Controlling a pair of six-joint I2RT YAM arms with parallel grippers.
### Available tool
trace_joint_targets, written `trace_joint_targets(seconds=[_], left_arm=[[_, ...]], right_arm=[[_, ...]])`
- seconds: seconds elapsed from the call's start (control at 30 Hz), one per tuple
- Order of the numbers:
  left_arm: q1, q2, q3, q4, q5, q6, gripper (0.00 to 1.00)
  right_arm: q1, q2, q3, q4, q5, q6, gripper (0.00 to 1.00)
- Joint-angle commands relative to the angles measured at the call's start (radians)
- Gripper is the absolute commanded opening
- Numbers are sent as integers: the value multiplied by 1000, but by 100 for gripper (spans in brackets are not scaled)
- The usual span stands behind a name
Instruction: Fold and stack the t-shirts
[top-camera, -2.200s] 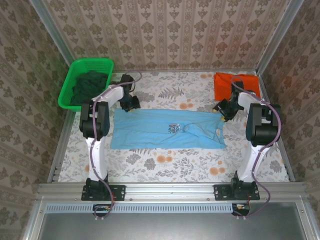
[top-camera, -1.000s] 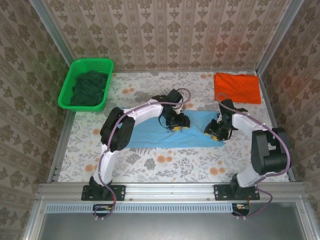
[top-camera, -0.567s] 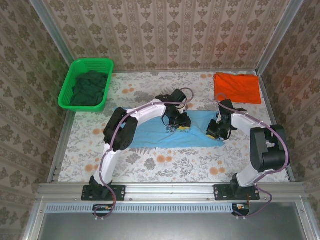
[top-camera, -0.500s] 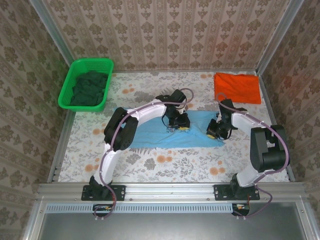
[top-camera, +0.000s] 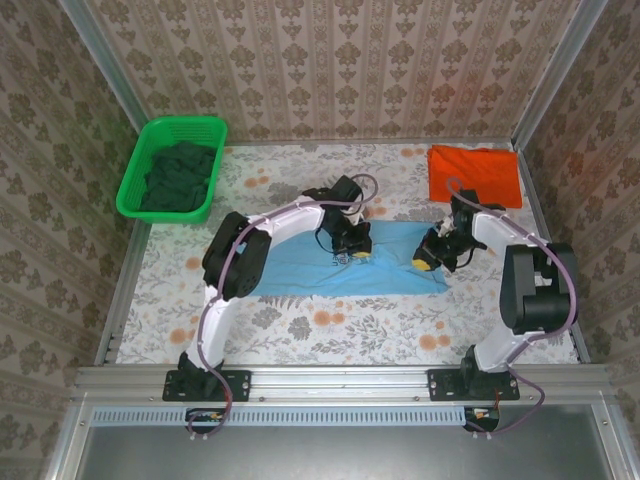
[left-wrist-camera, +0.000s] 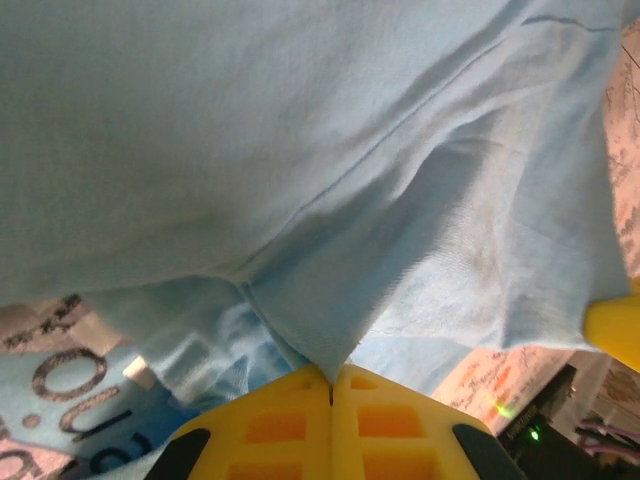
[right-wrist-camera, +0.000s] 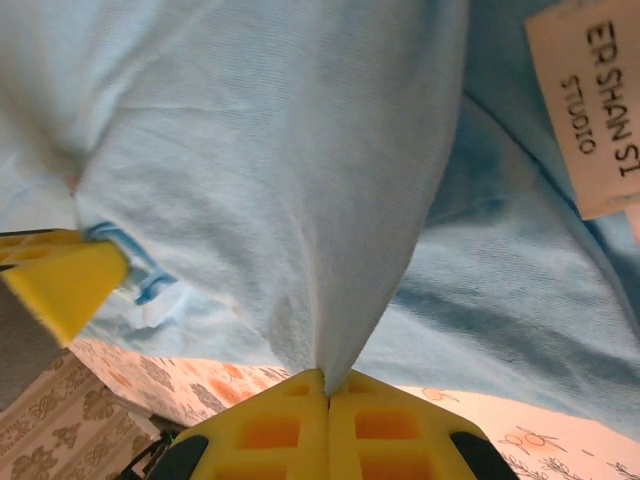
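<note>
While light blue t-shirt (top-camera: 290, 268) lies spread | left pincer (top-camera: 356, 252) clamped on it | right pincer (top-camera: 427, 261) clamped on it

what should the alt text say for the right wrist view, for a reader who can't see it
The yellow right claw, shut, pinches a raised fold of the light blue t-shirt, which fans out above it. A white label printed ER SHAN SI STUDIO sits on the shirt at upper right, and the floral table peeks in along the bottom.
</note>
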Motion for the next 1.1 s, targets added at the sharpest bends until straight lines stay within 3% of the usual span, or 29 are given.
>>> trace_joint_targets(seconds=[0.0, 0.13, 0.23, 0.4, 0.47, 0.57, 0.73, 0.87, 1.0, 1.07], left_arm=[[20, -66, -58, 57, 126, 0, 0], [40, -68, -97, 133, 204, -57, 0], [46, -50, -80, 139, 241, -69, 5], [54, -38, -81, 111, 242, -58, 9], [65, -46, -99, 130, 249, -72, 21], [81, -63, -105, 150, 283, -67, 37], [123, -98, -103, 139, 305, -30, 56], [141, -88, 4, 6, 191, 53, 54], [99, 20, 200, -78, 170, 72, 41], [78, 63, 262, -124, 110, 92, 40]], right_arm=[[-24, 22, -15, -85, -64, -52, 4], [-58, 21, -19, -94, -111, -58, 6], [-61, 20, -14, -104, -110, -69, 12], [-68, 39, -58, -87, -88, -84, 21], [-84, 24, -89, -62, -85, -66, 30], [-114, -25, -114, -36, -90, -39, 36], [-153, -85, -95, -22, -60, -4, 38], [-136, -142, -82, 76, -33, 65, 38], [-87, -93, -49, 142, -12, 116, 27], [-62, -33, -10, 140, 6, 103, 23]])
